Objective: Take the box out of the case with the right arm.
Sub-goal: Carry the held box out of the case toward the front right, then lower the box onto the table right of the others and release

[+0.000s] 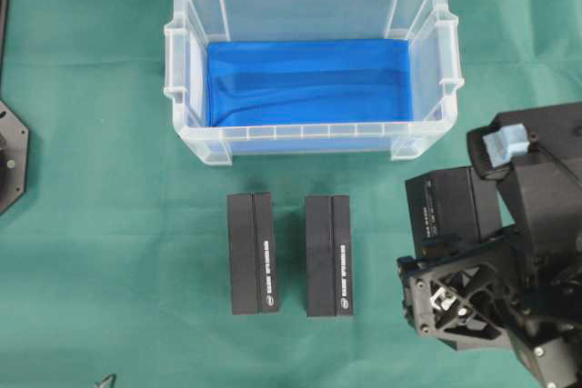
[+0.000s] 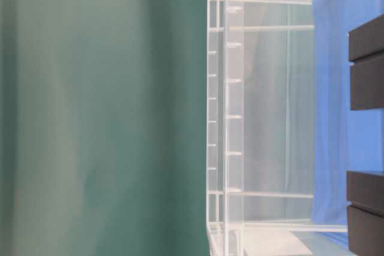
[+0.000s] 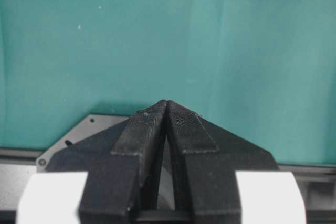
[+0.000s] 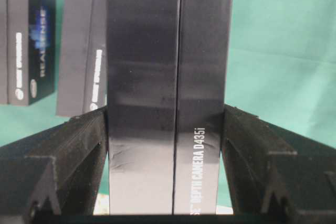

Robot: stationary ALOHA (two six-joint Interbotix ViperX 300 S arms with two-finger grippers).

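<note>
The case (image 1: pixel 312 143) is a clear plastic bin with a blue floor, standing at the back of the green cloth; nothing lies in it. My right gripper (image 1: pixel 450 244), all black with a lattice frame, sits to the front right of the case and outside it. In the right wrist view this gripper (image 4: pixel 165 111) is shut on a black box (image 4: pixel 168 77), one finger pressed against each long side. That box (image 1: pixel 447 206) shows beside the case's right front corner. My left gripper (image 3: pixel 167 103) is shut on nothing, over bare cloth.
Two more black boxes (image 1: pixel 253 252) (image 1: pixel 328 254) lie side by side in front of the case. The table-level view shows the case wall (image 2: pixel 228 118) and two box ends (image 2: pixel 366 82) (image 2: pixel 365 208). A grey base plate (image 1: pixel 11 161) sits at the left edge.
</note>
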